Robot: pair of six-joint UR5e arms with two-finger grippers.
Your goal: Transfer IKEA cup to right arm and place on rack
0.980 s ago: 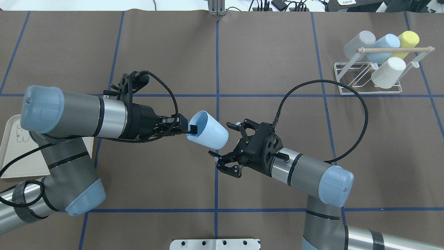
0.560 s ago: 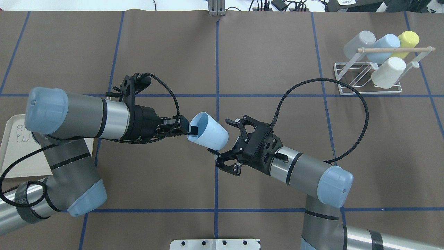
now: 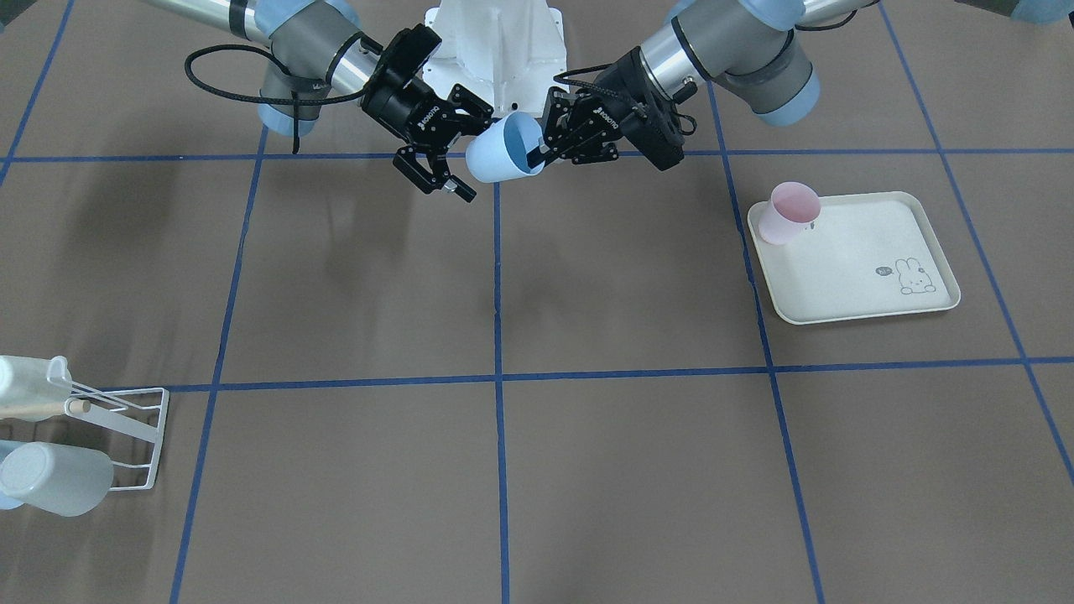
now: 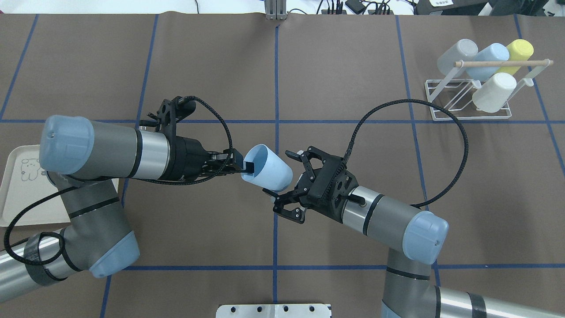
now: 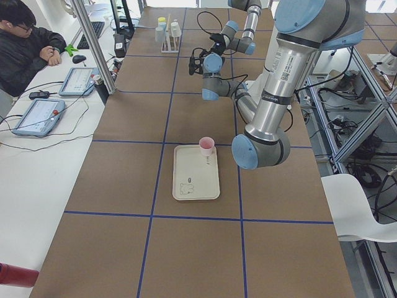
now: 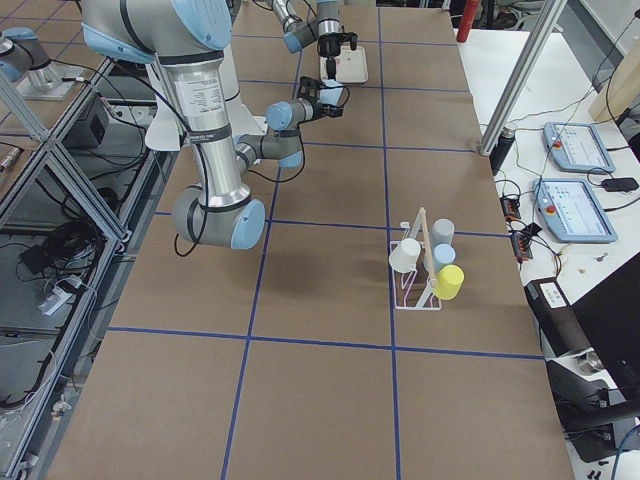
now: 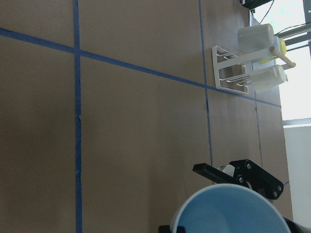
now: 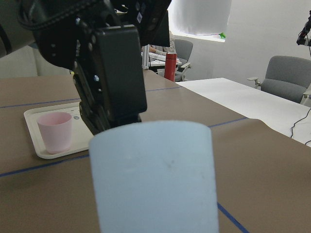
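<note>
Pinching blue cup (image 4: 273, 170) rim: left jaws | right jaws spread wide, flanking cup base | midair

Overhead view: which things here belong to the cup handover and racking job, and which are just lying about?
In the job: light blue cup, held in midair; left jaws, shut on its rim; right jaws, open at its base; rack.

Lying about: pink cup; rabbit tray under it; four cups already on the rack.
</note>
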